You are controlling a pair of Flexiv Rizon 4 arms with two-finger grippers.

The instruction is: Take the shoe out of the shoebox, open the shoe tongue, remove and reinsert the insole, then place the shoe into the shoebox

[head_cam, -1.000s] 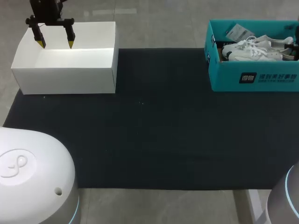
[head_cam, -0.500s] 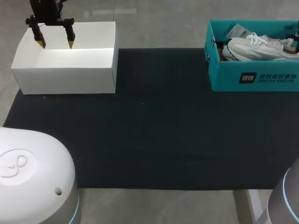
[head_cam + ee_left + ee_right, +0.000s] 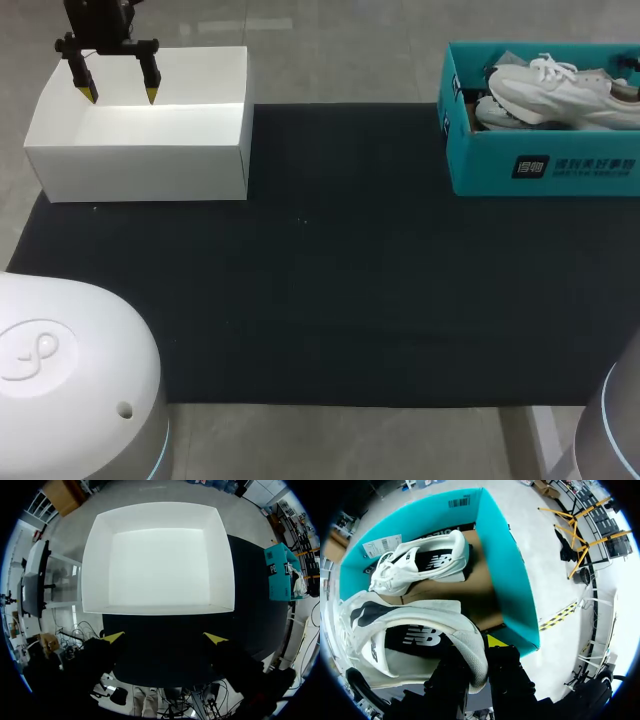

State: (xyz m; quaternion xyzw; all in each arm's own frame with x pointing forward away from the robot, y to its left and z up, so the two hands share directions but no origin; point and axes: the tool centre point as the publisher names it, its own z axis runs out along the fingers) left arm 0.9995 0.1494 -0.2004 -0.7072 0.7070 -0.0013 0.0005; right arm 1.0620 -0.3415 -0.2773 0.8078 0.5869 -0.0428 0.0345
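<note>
Right jaws: clamped on the heel rim of the white shoe (image 3: 415, 630). The rim runs between my two fingers, and one yellow tip shows just beside it.
Left jaws: apart and holding nothing, hanging over the far edge of the open white box (image 3: 140, 150) at the far left of the worktop.
Shoe's place: raised above the teal shoebox (image 3: 540, 165) at the far right, hanging by its heel with the toe to the left. As I judge it, it is not yet out past the walls.
Also in the box: a second shoe (image 3: 420, 562) upright on the brown floor, with a paper tag (image 3: 382, 545) beside it.
Risk, grip: I hold only a soft edge at one end, so the shoe's weight could swing the toe down or pull the rim loose.
Risk, snag: a drooping toe or a lace could catch the box wall or the second shoe and drag the light box along the black mat (image 3: 320, 290).
Shoe's look: white upper with black side panels, white laces and a thick pale sole.
</note>
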